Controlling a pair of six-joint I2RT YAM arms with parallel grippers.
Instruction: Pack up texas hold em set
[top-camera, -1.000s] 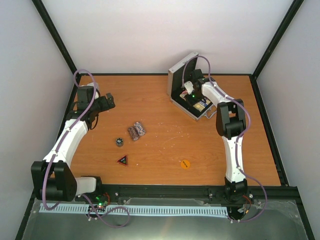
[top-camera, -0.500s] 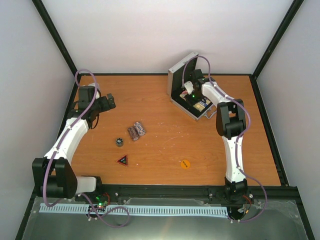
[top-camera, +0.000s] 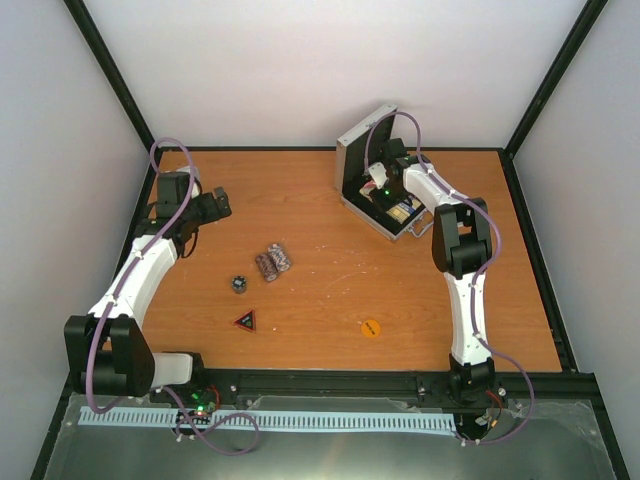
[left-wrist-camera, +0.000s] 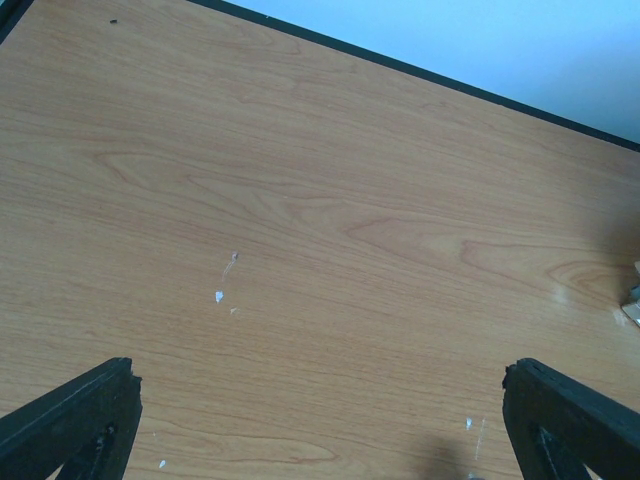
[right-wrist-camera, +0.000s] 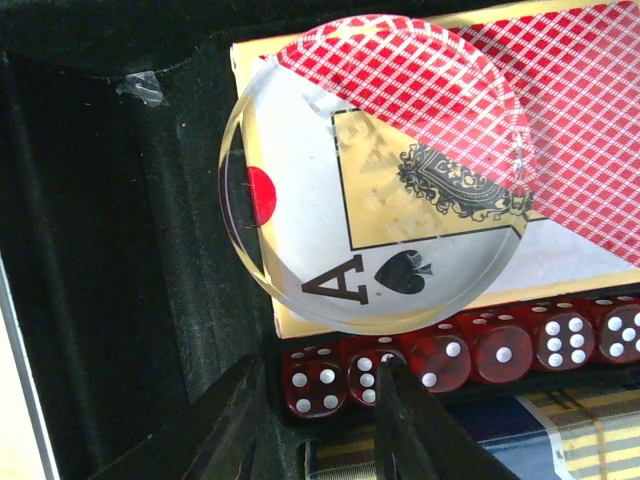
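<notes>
Your right gripper (right-wrist-camera: 322, 378) is down inside the open case (top-camera: 358, 160) at the far side of the table (top-camera: 330, 290). Its fingers stand a little apart with nothing between them, so it is released. From above, the arm hides most of the case floor. The wrist view fills that in: a clear round disc (right-wrist-camera: 375, 170) lies on a card pack (right-wrist-camera: 590, 250) printed with an ace of spades and a red check, and its curve bends the print beneath. A row of red dice (right-wrist-camera: 500, 355) sits just below the pack, and the fingers cover part of the leftmost ones. A blue and yellow deck (right-wrist-camera: 570, 440) is cut off by the bottom edge. The black lining (right-wrist-camera: 110, 250) shows folds and a small clear scrap.

Your left gripper (left-wrist-camera: 320, 410) hangs wide open over bare wood, holding nothing, and only its two tips show. A pale sliver (left-wrist-camera: 632, 295) at the right edge of that view is cut off, so you cannot tell what it is.

Outside the case, the chip stacks (top-camera: 272, 261) lie on their sides near the middle. A small dark round thing (top-camera: 239, 284) is near them, too small to name. The triangle (top-camera: 245, 321) and the orange disc (top-camera: 371, 327) lie nearer you, well apart.
</notes>
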